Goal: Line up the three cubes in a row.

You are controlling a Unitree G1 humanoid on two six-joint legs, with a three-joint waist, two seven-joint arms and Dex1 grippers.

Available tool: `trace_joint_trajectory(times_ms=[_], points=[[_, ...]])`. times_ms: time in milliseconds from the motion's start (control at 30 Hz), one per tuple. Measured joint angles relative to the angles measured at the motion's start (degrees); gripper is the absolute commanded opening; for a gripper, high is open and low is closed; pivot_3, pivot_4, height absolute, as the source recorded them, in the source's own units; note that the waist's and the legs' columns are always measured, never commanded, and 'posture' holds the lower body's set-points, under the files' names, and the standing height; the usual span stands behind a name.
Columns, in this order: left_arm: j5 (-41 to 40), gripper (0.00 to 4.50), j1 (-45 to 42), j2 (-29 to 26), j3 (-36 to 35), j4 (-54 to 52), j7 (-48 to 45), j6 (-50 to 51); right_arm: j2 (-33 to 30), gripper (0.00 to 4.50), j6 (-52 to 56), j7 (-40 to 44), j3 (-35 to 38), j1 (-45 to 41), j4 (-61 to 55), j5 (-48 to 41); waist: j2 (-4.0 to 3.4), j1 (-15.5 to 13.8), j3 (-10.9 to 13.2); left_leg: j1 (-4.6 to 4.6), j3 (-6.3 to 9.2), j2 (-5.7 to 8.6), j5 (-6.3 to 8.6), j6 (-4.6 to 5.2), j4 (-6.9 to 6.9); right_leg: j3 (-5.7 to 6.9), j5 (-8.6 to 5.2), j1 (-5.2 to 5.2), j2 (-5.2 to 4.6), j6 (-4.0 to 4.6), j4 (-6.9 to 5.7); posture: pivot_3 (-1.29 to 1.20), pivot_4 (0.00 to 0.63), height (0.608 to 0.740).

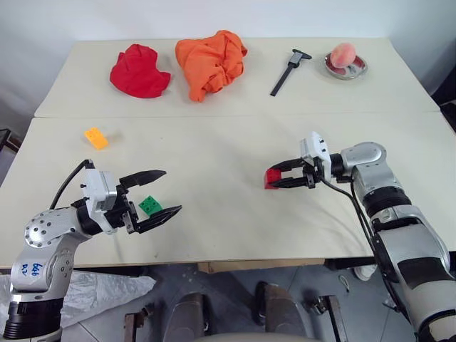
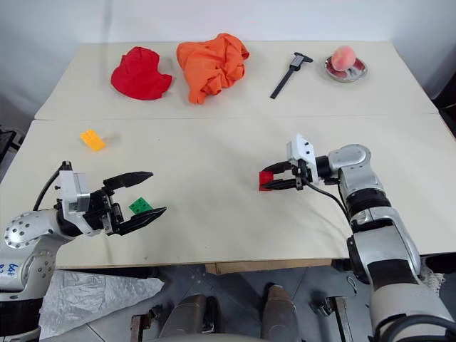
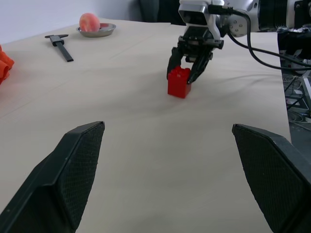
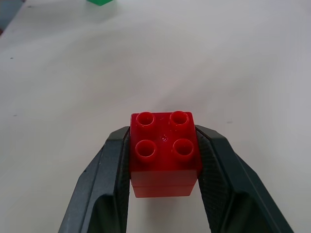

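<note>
The red cube (image 4: 164, 153), studs up, sits between the pads of my right gripper (image 1: 273, 179), which is shut on it. It is low over the table's middle right, at or just above the surface. The green cube (image 1: 150, 206) lies near the front left. My left gripper (image 1: 169, 191) hovers over it, open wide, with its fingertips (image 3: 73, 165) far apart and nothing between them. The yellow-orange cube (image 1: 95, 137) lies alone further back on the left.
At the back of the table lie a red cloth (image 1: 139, 71), an orange cloth (image 1: 210, 63), a black caliper (image 1: 288, 71) and a peach in a metal dish (image 1: 345, 63). A seam (image 1: 235, 116) runs across the table between the cloths and the cubes.
</note>
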State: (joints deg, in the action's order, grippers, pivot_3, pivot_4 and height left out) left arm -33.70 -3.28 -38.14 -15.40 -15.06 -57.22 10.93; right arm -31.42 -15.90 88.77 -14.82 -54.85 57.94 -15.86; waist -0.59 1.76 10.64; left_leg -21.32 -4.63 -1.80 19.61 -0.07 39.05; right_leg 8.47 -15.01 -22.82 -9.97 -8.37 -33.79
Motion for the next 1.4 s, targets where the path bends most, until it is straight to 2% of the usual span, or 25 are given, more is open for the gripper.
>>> trace_joint_trajectory(times_ms=[167,367,467,500,600,733,833,933,1067,1167,1400], points=[[-0.06,4.5,-0.4,-0.32,-0.01,0.04,-0.3,0.03,-0.55,1.48,1.81,0.0,-2.4,0.03,-0.53,-1.77,0.0,-0.12,0.0,0.0,0.0,0.0,0.0,0.0,0.03,-0.01,0.0,0.0,0.0,0.0,-0.01,0.0,0.15,0.74],[-0.5,4.5,-0.75,-0.55,-0.81,0.12,-0.2,-0.11,-1.74,3.42,2.59,0.0,-2.92,0.04,-0.85,-3.59,0.0,-0.09,0.0,0.0,0.0,0.0,0.0,-0.01,0.03,-0.01,0.0,0.0,0.0,0.0,-0.01,0.0,0.15,0.74],[-1.08,4.5,0.14,-0.51,-3.4,0.11,0.6,-0.14,-3.34,4.39,3.29,-0.01,-2.96,0.31,-3.72,-5.38,0.0,-0.09,0.0,0.0,0.0,-0.01,0.01,-0.01,0.03,-0.01,0.0,0.0,0.0,0.0,-0.01,0.0,0.15,0.74],[-1.49,4.5,1.37,-0.51,-5.26,0.14,0.95,-0.32,-4.17,4.48,3.37,-0.01,-2.8,0.53,-5.19,-6.44,0.0,-0.09,0.0,0.0,0.0,-0.02,0.01,-0.02,0.03,-0.01,0.0,0.0,0.0,0.0,0.0,0.0,0.15,0.74],[-2.6,4.5,6.14,-0.18,-10.73,1.25,1.52,-0.75,-6.45,4.48,3.98,-0.03,-1.77,2.9,-10.55,-10.01,0.0,0.02,0.0,0.02,-0.01,-0.05,0.05,-0.06,0.01,-0.01,0.0,0.0,0.03,0.0,0.02,0.0,0.15,0.74],[-4.25,4.5,17.92,0.25,-21.91,5.68,0.43,-1.25,-11.57,4.48,5.47,-0.03,-2.01,10.66,-28.09,-21.98,0.03,-0.01,0.05,0.03,-0.07,-0.14,0.14,-0.06,0.02,-0.02,-0.01,-0.01,0.09,0.01,0.09,0.0,0.15,0.74],[-4.44,4.5,22.37,1.6,-25.22,6.94,-0.29,-1.84,-11.17,4.48,7.68,-0.04,-1.28,13.38,-34.92,-27.23,0.12,-0.27,0.06,0.07,-0.1,-0.16,0.17,-0.04,0.1,-0.05,-0.01,0.01,0.09,0.01,0.02,0.0,0.15,0.74],[-4.16,4.5,28.36,2.91,-27.32,10.23,-2.65,-3.92,-9.03,4.48,10.05,-0.06,-0.27,15.84,-38.43,-28.18,0.21,-0.41,0.03,0.1,-0.13,-0.19,0.27,-0.02,0.12,-0.06,-0.01,0.0,0.09,0.04,0.02,0.0,0.15,0.74],[-3.25,4.5,30.62,4.74,-26.51,12.79,-4.25,-5.69,-7.49,4.48,13.4,-0.13,1.75,19.4,-38.64,-27.92,0.26,-1.22,0.06,0.03,-0.16,-0.18,0.34,0.04,0.16,-0.07,-0.01,-0.05,0.09,0.05,0.05,0.0,0.15,0.74],[-3.08,4.5,29.42,4.76,-23.88,9.34,-3.91,-5.73,-7.57,4.48,14.62,-0.27,5.22,20.6,-40.93,-27.42,0.26,-1.93,0.05,0.05,-0.2,-0.18,0.36,0.05,0.16,-0.13,-0.01,-0.05,0.08,0.05,0.03,0.0,0.15,0.74],[1.65,4.5,17.71,6.25,-10.94,5.92,0.65,-6.33,-10.38,4.48,16.11,-0.42,11.67,27.83,-43.5,-24.71,0.28,-2.12,0.04,0.09,-0.34,-0.18,0.39,0.06,0.16,-0.18,0.0,-0.06,0.11,0.06,0.03,0.0,0.15,0.74]])
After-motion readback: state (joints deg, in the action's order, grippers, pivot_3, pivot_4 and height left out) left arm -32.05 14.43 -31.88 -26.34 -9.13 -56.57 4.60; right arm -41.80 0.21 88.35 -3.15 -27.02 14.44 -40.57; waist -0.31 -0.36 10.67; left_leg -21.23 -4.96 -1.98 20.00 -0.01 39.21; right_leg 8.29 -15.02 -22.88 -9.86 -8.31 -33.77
